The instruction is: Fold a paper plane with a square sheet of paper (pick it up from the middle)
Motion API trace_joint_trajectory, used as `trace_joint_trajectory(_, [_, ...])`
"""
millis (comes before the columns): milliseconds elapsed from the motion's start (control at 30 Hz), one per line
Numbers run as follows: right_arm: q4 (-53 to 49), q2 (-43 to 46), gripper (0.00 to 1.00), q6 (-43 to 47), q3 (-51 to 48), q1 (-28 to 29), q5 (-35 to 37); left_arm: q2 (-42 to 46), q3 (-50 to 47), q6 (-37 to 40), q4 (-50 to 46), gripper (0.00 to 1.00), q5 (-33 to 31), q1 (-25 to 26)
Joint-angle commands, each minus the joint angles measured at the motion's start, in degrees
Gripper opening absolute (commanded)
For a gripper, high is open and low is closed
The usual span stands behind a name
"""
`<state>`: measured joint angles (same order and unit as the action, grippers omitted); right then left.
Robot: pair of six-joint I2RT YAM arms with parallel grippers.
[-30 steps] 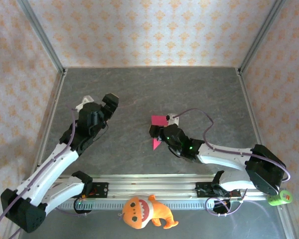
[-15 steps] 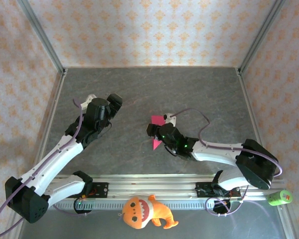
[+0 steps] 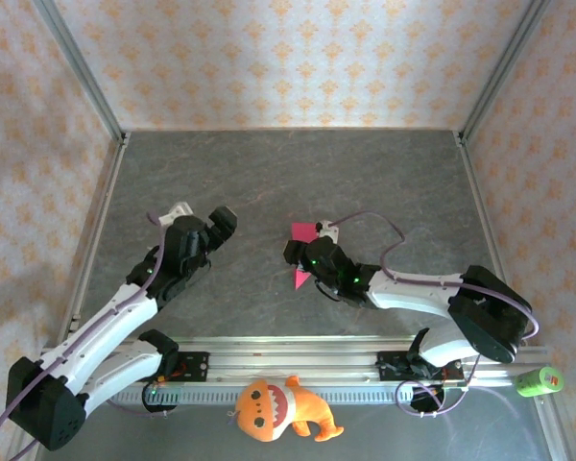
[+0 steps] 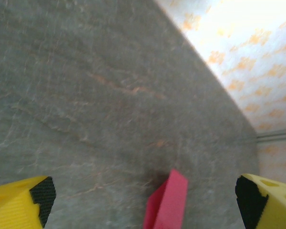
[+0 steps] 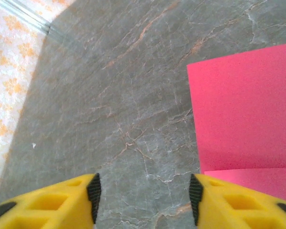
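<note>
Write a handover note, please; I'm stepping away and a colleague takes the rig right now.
Left hand: open, empty, left of the paper, pointing toward it.
Right hand: open, empty, low over the table, the paper beside its right finger.
Square sheet of paper: mid-table, partly under the right arm, gripped by neither hand.
Done: some folding; an overlapping layer and a pointed corner show.
Left: remaining folds; no finished plane yet.

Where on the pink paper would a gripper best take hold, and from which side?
Likely the raised folded edge of the pink paper, which the left wrist view shows lifting off the table. Approach low from where the left gripper is, open fingers straddling that edge; the rest lies flat.
</note>
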<state>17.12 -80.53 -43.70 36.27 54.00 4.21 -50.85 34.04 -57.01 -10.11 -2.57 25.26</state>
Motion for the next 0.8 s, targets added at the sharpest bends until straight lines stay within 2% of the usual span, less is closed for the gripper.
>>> trace_joint_trajectory(0, [-0.4, -1.3, 0.43, -1.5, -0.7, -1.8, -5.1, 1.9, -4.8, 3.3, 9.0, 0.99, 4.1, 0.1])
trace_joint_trajectory(133, [1.6, -4.5, 0.3, -2.0, -1.0, -4.9, -12.8, 3.0, -7.1, 1.1, 10.2, 0.99, 7.8, -0.3])
trace_joint_trajectory(167, [1.7, -5.6, 0.24, -1.6, -0.7, -5.5, -13.8, 3.8, -8.0, 0.3, 10.6, 0.99, 8.4, -0.3])
trace_joint_trajectory(300, [-1.8, -10.2, 0.2, 0.2, 2.2, -7.1, -16.8, 9.3, -13.4, -1.5, 16.7, 0.99, 9.2, -0.3])
trace_joint_trajectory(367, [-4.5, -12.9, 0.14, 0.4, 3.6, -7.5, -16.7, 12.2, -14.7, -1.4, 18.3, 0.99, 8.3, -0.3])
trace_joint_trajectory(600, [-3.7, -15.9, 0.11, -1.4, 1.2, -7.4, -19.2, 15.4, -14.3, -0.6, 14.7, 0.99, 8.6, -0.4])
trace_joint_trajectory(767, [1.2, -14.7, 0.11, -6.1, -4.6, -6.7, -20.3, 16.6, -18.4, -2.9, 19.2, 0.99, 13.0, -0.4])
